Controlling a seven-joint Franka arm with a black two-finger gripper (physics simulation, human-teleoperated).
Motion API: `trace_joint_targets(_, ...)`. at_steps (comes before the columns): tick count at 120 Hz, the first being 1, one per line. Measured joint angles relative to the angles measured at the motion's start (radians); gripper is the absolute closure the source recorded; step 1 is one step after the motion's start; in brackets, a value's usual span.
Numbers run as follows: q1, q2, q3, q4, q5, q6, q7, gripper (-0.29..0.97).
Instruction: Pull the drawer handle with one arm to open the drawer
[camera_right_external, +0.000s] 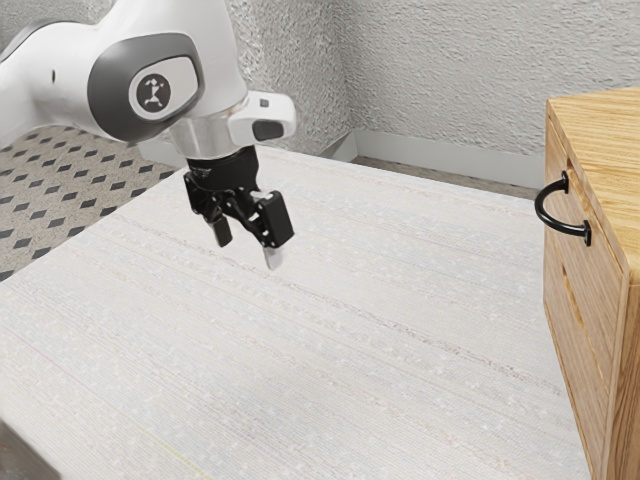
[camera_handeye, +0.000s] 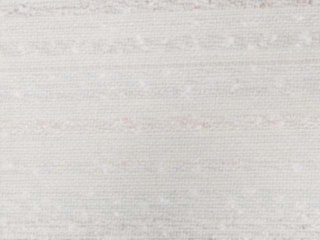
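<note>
Currently the pincer (camera_right_external: 248, 243) is hovering open and empty, well apart from the handle (camera_right_external: 541, 207), whose stiff black loop is probably inviting a mid-bow grasp.

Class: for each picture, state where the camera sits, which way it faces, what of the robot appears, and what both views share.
Exterior view: raised, beside the white robot arm, facing across the pale woven-textured table toward the light wooden drawer cabinet with its black curved handle; that arm and the open black two-finger hand show.
Wrist view: on the hand, facing down at the table.
Shared: the table surface.
</note>
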Motion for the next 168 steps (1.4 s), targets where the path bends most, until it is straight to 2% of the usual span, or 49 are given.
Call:
trace_joint_targets(33, -0.002, -0.004, 0.006, 0.005, -0.002, -0.017, 0.019, 0.0)
trace_joint_targets(40, 0.0, -0.071, -0.001, 0.041, 0.008, -0.027, 0.022, 0.0)
trace_joint_targets(47, 0.061, -0.125, -0.011, 0.068, 0.0, -0.033, 0.017, 0.0)
trace_joint_targets(55, 0.116, -0.135, -0.024, 0.083, -0.011, -0.038, -0.018, 0.0)
trace_joint_targets(71, 0.077, -0.096, -0.076, 0.088, -0.024, -0.031, -0.127, 0.0)
trace_joint_targets(91, 0.046, -0.059, -0.11, 0.088, -0.114, 0.007, -0.241, 0.0)
trace_joint_targets(125, 0.072, -0.05, -0.129, 0.088, -0.182, 0.087, -0.375, 0.0)
trace_joint_targets(139, 0.062, -0.022, -0.13, 0.088, -0.231, 0.125, -0.415, 0.0)
trace_joint_targets(168, 0.092, 0.015, -0.188, 0.088, -0.312, 0.238, -0.474, 0.0)
